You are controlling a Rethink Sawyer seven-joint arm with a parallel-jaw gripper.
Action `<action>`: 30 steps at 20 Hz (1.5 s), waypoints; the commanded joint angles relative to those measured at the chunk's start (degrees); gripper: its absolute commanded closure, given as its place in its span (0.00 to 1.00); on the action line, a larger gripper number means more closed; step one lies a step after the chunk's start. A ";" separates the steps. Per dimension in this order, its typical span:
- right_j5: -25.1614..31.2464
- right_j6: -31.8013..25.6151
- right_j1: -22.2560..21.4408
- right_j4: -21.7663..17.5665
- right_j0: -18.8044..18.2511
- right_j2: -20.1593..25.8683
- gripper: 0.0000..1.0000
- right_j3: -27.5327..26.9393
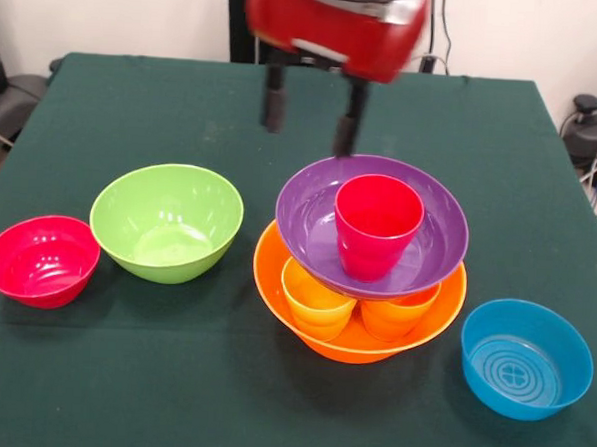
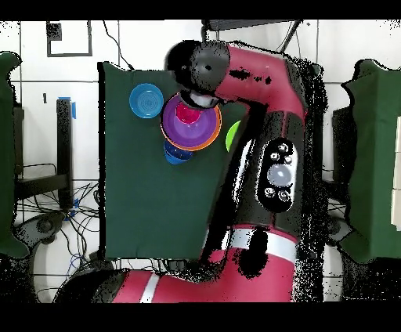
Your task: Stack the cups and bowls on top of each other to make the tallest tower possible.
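The tower [image 1: 361,277] stands right of the worktop's [image 1: 170,377] centre: orange bowl [image 1: 352,342], two orange-yellow cups [image 1: 317,300] inside, purple bowl [image 1: 308,224] above, red cup [image 1: 376,226] on top. Dark green cloth covers the worktop; a pale wall lies behind. Left to right: red bowl [image 1: 40,260], lime bowl [image 1: 165,222], tower, blue bowl [image 1: 526,359]. The tool [image 1: 309,114] hangs above, fingers wide apart, empty, its body cut off.

The bowls are glossy plastic: the purple bowl [image 1: 418,245], the orange bowl [image 1: 275,282] and the lime bowl [image 1: 168,222] all catch the light. The red cup [image 1: 376,228] looks smooth. Matt green cloth covers the bench [image 1: 120,374].
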 commanded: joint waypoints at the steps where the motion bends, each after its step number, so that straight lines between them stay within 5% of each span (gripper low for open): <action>1: 6.83 -15.37 5.38 -5.13 -2.60 8.48 0.00 -5.98; 30: -1.52 -21.66 16.19 -8.79 -9.46 15.57 0.00 -15.21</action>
